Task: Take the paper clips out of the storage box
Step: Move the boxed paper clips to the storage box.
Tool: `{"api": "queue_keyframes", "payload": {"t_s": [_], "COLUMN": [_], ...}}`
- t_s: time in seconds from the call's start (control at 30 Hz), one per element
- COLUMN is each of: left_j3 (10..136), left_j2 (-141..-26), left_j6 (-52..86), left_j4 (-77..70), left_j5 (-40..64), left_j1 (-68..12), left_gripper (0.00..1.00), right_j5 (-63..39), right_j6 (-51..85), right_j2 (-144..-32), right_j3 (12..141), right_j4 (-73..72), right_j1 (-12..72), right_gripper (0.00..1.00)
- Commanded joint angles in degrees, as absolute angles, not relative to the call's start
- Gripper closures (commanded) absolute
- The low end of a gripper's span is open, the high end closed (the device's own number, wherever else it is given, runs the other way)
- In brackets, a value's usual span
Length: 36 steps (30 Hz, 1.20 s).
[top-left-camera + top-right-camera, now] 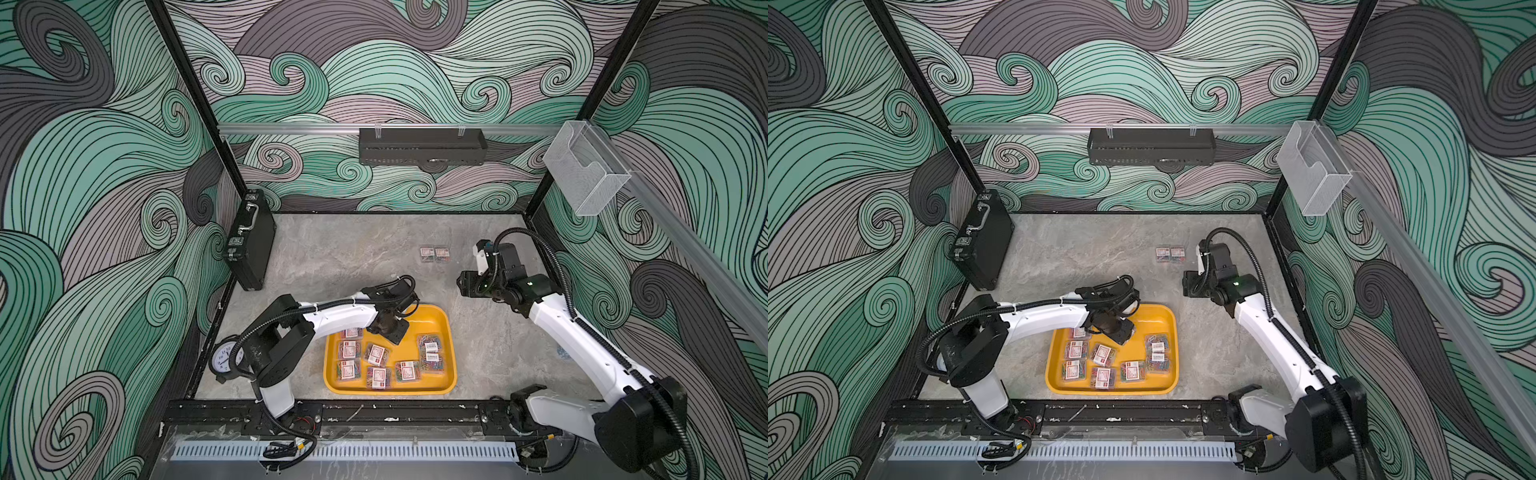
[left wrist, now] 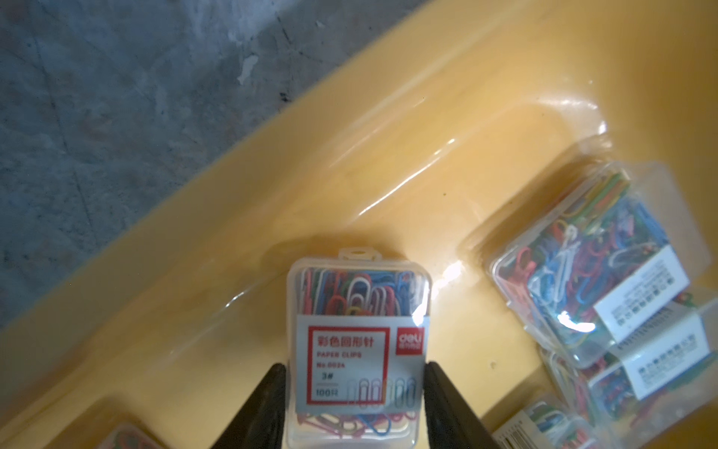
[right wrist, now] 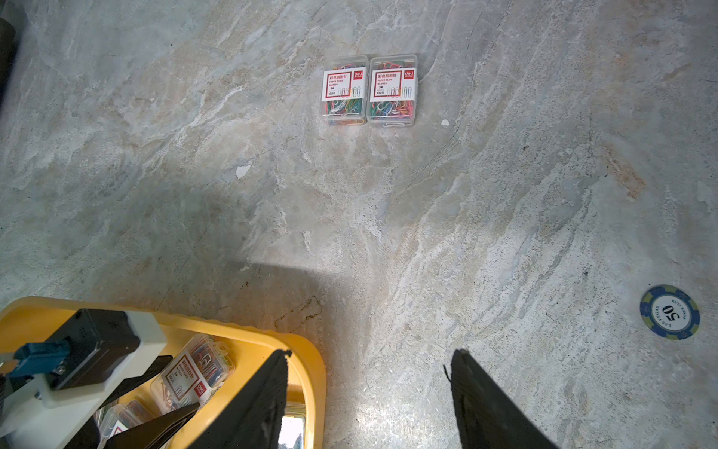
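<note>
**A:** What step is this? Far left there's just the black briefcase against the wall, well clear.

**B:** Grab stage, I reckon. The left gripper is down in the yellow storage tray, fingers pinched on both sides of one paper clip box near the rim. Several more boxes lie in there.

**A:** Next move?

**B:** Straight lift over the rim — neighbours sit close, so no sideways drag. Then out to bare table by the two placed boxes, plenty of room there. Right gripper hovers empty, jaws apart, beside the tray's corner — a poker chip lies well apart.
</note>
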<state>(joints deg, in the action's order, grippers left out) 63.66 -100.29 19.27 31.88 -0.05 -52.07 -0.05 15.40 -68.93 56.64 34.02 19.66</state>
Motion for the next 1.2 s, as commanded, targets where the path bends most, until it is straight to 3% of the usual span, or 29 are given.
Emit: {"api": "queue_keyframes", "payload": {"t_s": [0.0, 0.33, 0.77, 1.17], "left_j3": [64.08, 63.19, 61.27, 60.47], "left_j2": [-100.41, -100.39, -97.24, -81.76], "left_j6": [24.97, 41.11, 43.78, 34.38], "left_j4": [33.56, 33.79, 32.20, 34.13], "left_j5": [0.03, -2.25, 0.83, -7.98], "left_j1": [-51.93, -53.50, -55.22, -46.39], "left_gripper": [0.52, 0.53, 0.47, 0.42], "right_j5": [-0.55, -0.73, -2.93, 6.20], "right_j6": [15.90, 15.82, 17.63, 30.52], "right_j2": [-68.32, -67.22, -66.86, -65.61], "right_j3": [56.95, 57.04, 56.05, 50.63], "right_j4": [34.50, 35.21, 34.57, 30.41], "right_j1": [19.86, 19.87, 21.46, 37.36], "right_gripper": [0.33, 0.33, 0.34, 0.36]}}
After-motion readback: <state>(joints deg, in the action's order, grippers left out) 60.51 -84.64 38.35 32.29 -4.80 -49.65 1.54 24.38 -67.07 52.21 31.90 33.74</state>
